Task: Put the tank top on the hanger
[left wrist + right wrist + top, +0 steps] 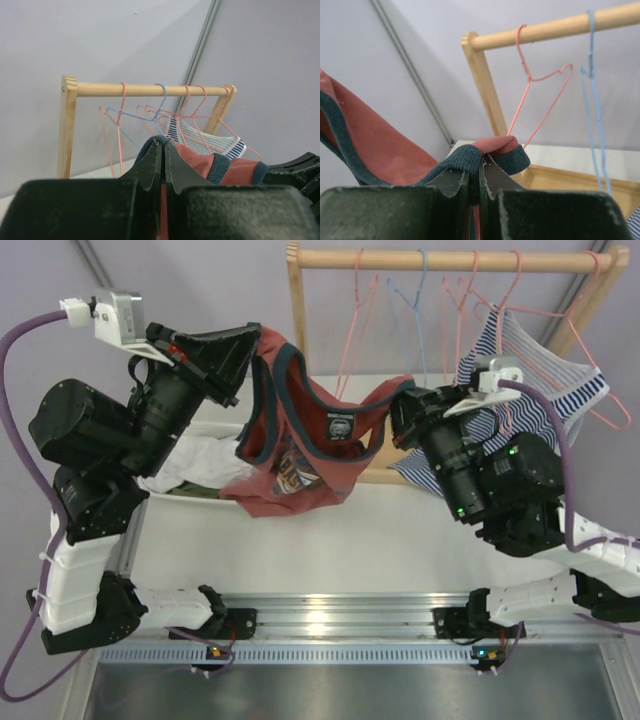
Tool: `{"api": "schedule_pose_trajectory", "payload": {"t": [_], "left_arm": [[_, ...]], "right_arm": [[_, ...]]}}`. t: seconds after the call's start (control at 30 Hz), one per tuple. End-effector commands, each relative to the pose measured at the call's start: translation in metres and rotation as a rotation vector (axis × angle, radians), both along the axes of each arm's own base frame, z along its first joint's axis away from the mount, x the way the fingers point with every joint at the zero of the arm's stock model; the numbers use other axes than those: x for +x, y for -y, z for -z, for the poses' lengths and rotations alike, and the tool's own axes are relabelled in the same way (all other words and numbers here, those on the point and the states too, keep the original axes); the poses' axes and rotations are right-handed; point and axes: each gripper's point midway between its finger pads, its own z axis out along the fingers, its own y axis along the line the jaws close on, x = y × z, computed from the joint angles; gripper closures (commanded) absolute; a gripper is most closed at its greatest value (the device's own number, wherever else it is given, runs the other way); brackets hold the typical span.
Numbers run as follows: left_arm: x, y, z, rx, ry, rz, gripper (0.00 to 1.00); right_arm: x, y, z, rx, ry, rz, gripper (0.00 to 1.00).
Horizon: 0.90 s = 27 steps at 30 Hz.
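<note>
The rust-red tank top (300, 465) with navy trim hangs in the air, stretched between my two grippers in front of the wooden rack. My left gripper (250, 355) is shut on one shoulder strap, and the left wrist view shows its jaws (164, 142) pinching navy trim and red cloth (200, 160). My right gripper (400, 405) is shut on the other strap, with navy trim folded over its tips (482, 161) and red cloth (380, 145) to the left. An empty pink hanger (352, 330) hangs on the rail just behind the shirt; it also shows in the right wrist view (540, 80).
The wooden rail (450, 258) carries several more pink hangers and a light blue hanger (420, 320). A blue-and-white striped tank top (545, 365) hangs at the right, close behind my right arm. A white cloth (200, 465) lies under my left arm. The rack post (297, 320) stands beside my left gripper.
</note>
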Motion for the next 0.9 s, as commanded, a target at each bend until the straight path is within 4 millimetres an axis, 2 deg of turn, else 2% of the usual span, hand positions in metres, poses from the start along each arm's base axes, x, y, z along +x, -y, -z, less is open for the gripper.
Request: {"api": "schedule_pose_trajectory", "payload": {"t": [0.0,0.1,0.2,0.33,0.4,0.53,0.67,0.73,0.87], "left_arm": [[-0.021,-0.005,-0.054,-0.103,0.19,0.054,1.0],[-0.024,0.0,-0.06,-0.102,0.231,0.075,1.0],[-0.024,0.003,-0.064,-0.11,0.247,0.08,1.0],[-0.026,0.009,-0.069,-0.124,0.267,0.108,1.0],[-0.025,0.01,-0.069,-0.129,0.266,0.107,1.0],[-0.025,0.007,-0.063,-0.128,0.257,0.098,1.0],[-0.027,-0.005,-0.051,-0.13,0.232,0.072,1.0],[-0.022,-0.001,-0.035,-0.102,0.192,0.07,1.0],[-0.021,-0.007,-0.002,-0.067,0.115,0.058,1.0]], "right_arm": [[-0.003,0.048,-0.044,0.022,0.081,0.085,1.0],[-0.005,0.069,-0.067,0.044,0.115,0.114,1.0],[-0.007,0.083,-0.081,0.05,0.137,0.13,1.0],[-0.01,0.097,-0.095,0.064,0.163,0.138,1.0],[-0.01,0.098,-0.098,0.057,0.165,0.133,1.0],[-0.009,0.088,-0.091,0.023,0.152,0.119,1.0],[-0.006,0.073,-0.077,-0.02,0.125,0.106,1.0],[-0.004,0.067,-0.064,-0.043,0.098,0.111,1.0],[-0.001,0.059,-0.034,-0.085,0.038,0.112,1.0]]}}
